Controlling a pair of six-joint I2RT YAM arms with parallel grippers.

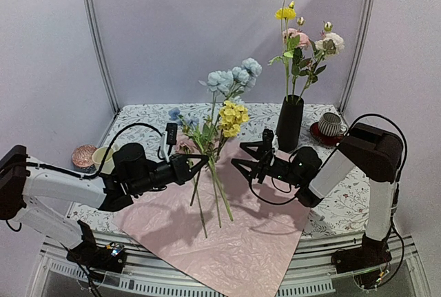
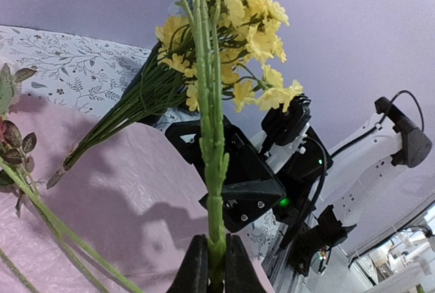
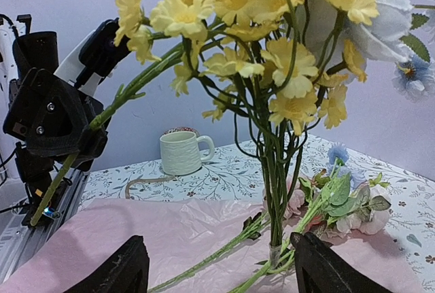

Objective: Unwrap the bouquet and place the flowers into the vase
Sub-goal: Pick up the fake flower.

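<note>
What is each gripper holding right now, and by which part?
Left gripper pinches the flowers by their green stems, partway up. Right gripper is open, holding nothing.

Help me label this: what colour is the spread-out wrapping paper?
The wrapping paper is pale pink; top external view shows it best.

Lab test booth: plain lilac walls [image 1: 193, 28], metal corner poles [image 1: 96, 42], floral-cloth table [image 1: 344, 204], robot arms [image 1: 62, 185] bolted at near edge.
</note>
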